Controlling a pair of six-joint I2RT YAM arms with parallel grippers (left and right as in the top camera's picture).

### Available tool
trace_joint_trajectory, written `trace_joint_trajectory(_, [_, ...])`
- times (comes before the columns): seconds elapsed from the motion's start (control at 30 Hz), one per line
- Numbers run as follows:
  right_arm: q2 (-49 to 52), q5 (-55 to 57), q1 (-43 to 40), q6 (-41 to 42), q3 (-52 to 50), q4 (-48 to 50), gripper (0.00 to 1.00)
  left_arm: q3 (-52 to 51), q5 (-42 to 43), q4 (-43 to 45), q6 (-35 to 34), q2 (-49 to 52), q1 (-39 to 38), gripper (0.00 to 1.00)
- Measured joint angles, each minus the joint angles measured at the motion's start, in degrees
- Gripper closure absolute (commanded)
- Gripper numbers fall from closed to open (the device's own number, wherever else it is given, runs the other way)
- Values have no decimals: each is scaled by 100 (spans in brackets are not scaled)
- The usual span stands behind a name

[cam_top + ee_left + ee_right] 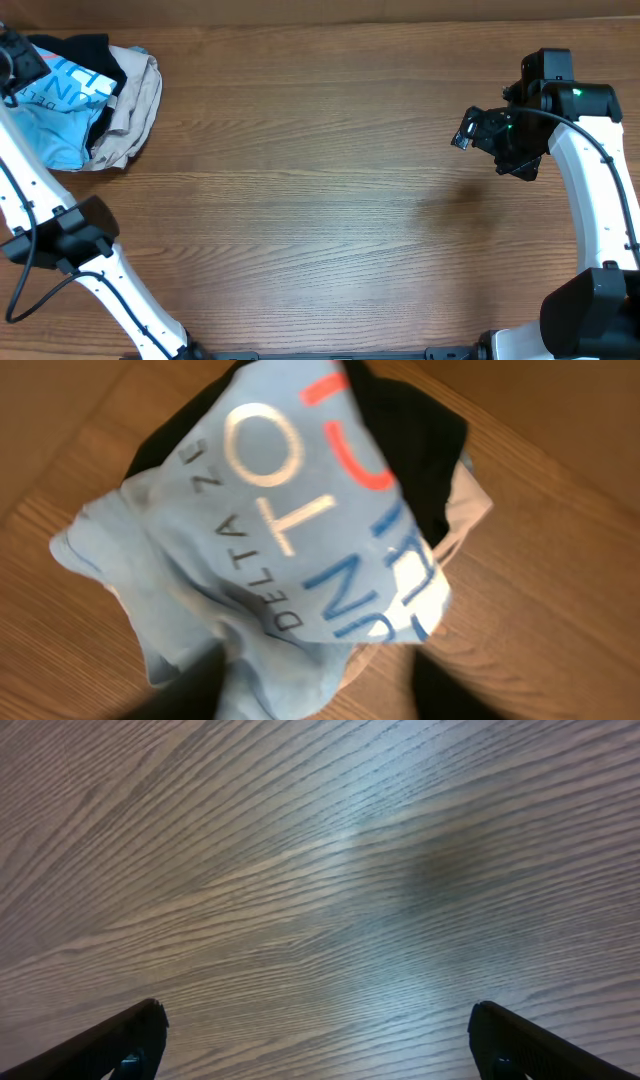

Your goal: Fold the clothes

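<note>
We see sky-blue T-shirt (60, 125) crumpled at ten o'clock corner of worktop (300, 200), atop black garment (85, 48) and beige garment (135, 100). Left claw (315, 695) over it, blurred; we cannot tell grip. Right claw (315, 1045) wide apart at three o'clock.

Cannot judge the hold of the left gripper (315, 695): only two blurred dark smears, cropped at 6 o'clock (pale blue cloth beside them). Cannot read the T-shirt (200, 590) lettering whole for folds. Hides most of the black garment (420, 450) and beige garment (135, 110) beneath. Crops the right gripper (315, 1040) at 5 and 7 o'clock.
</note>
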Motion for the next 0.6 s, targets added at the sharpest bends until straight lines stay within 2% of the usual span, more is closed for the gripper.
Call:
trace_joint_trajectory(0.2, [0, -4, 0, 0, 0, -20, 0, -450, -557, 382, 188, -11, -337, 96])
trace_joint_trajectory(0.37, [0, -4, 0, -2, 0, -63, 0, -1333, -815, 1200, 188, 22, -332, 96])
trace_joint_trajectory(0.6, [0, -4, 0, -2, 0, -59, 0, -1587, -927, 1849, 184, 81, -332, 96])
